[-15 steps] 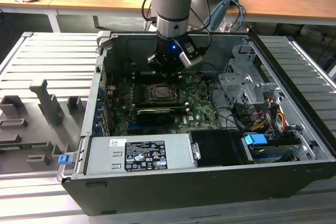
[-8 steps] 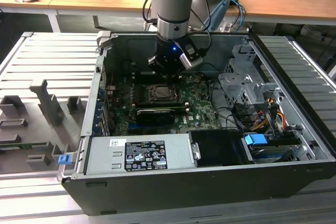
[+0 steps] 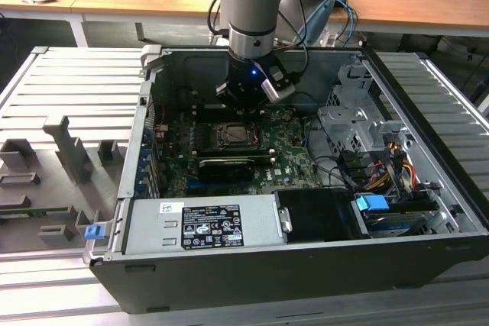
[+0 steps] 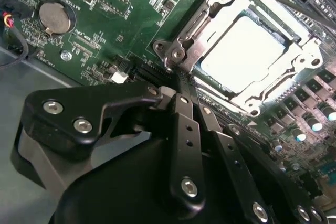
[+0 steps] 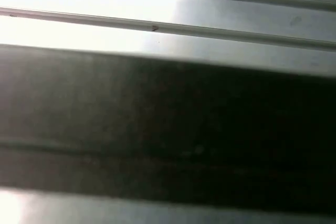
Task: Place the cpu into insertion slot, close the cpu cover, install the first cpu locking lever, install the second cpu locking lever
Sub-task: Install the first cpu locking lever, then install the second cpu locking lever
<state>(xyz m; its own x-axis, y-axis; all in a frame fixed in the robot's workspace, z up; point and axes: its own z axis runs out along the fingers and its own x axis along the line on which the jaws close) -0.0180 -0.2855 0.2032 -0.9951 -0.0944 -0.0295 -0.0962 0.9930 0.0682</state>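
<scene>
Dark steel computer case [image 3: 428, 257] lay open on the table, its green motherboard [image 4: 131, 19] exposed. Cpu cover [image 4: 307, 59] sat closed over the seated cpu [image 4: 241, 53]. Gripper [image 4: 181, 90], fingers together and holding nothing, hovered at the socket's corner; any misalignment there risked skidding off and scraping the board.

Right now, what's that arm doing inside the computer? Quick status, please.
Gripper low over the motherboard, jaws together at the socket's corner. Cpu seated in its slot, cover down over it. Nothing in the way.
</scene>
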